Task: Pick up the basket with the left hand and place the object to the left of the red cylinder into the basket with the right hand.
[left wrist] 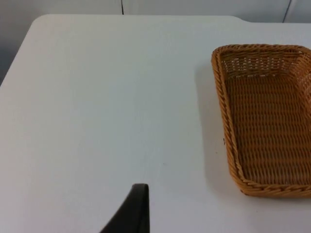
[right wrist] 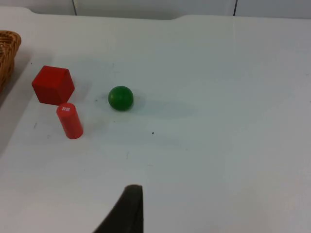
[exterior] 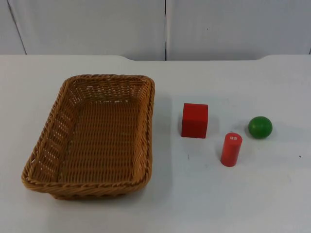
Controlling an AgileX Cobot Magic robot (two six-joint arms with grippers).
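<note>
the red cube sits on the white table right of centre in the top view, flat on one face, just left of and slightly above the red cylinder. cube and cylinder are close but apart. the cylinder stands upright with a small pale label on its top end. the green ball lies to the upper right of the cylinder, near it but not touching.

the wicker basket rests on the table in the left half of the top view, open side up, with nothing inside. a strip of bare table separates its right rim from the cube.

the left gripper hovers over bare table well to the side of the basket, one dark fingertip in sight; whether its fingers are spread or pressed together cannot be told. the right gripper hangs above the table with the cylinder, cube and ball well ahead of it; its finger state cannot be told either. neither gripper touches anything.

the grey partition wall runs across the top of the frame.
</note>
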